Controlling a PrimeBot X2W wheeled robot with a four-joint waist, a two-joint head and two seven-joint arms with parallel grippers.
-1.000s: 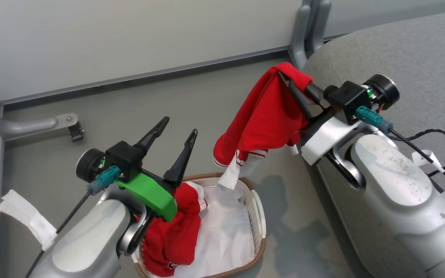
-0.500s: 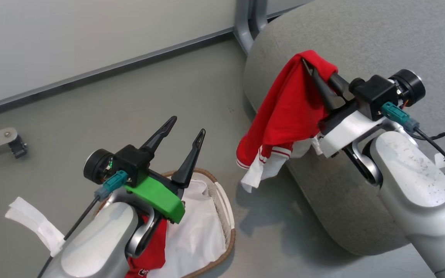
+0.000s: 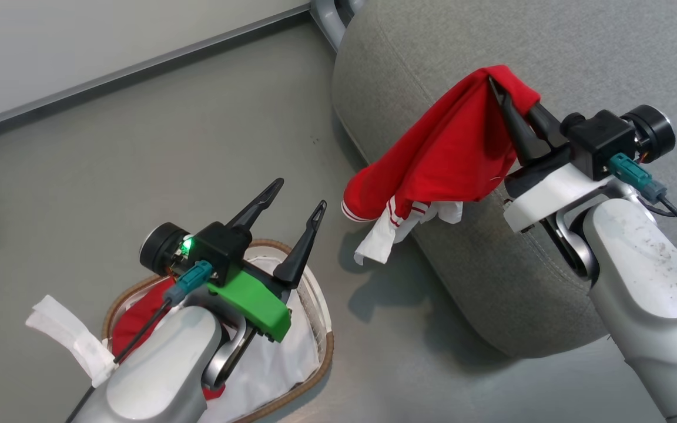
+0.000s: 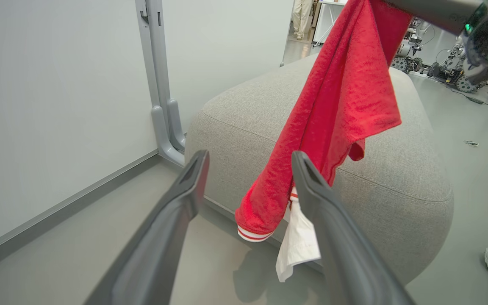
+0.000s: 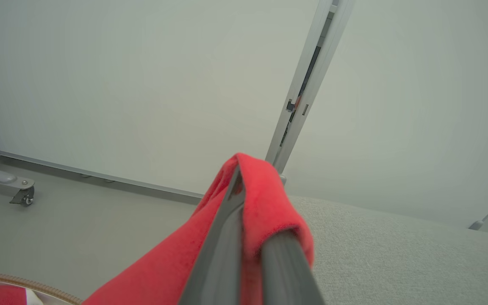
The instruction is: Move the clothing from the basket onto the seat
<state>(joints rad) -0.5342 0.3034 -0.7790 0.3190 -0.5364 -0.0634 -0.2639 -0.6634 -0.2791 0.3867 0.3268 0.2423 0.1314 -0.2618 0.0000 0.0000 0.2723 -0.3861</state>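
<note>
Clothing, one bright red soft garment with white trim (image 3: 450,158), hangs pinched in the closed right fingers (image 3: 518,126), trailing below them beside the edge of the large rounded grey fabric seat (image 3: 550,47). Best, I think, to carry it further over the seat before letting go, so the dangling hem lands on top. The left fingers (image 3: 304,241) gape wide, empty, above the oval white plastic basket (image 3: 324,329) holding another red garment (image 3: 133,317).

The head view looks steeply down at the floor (image 3: 168,147), with the seat (image 3: 609,47) at 1 o'clock. The left wrist view sits low, facing level at the seat's side. The right wrist view rides close behind the clothing (image 5: 265,203), facing the wall (image 5: 121,84) at 12 o'clock. All 3 share clothing and seat.
</note>
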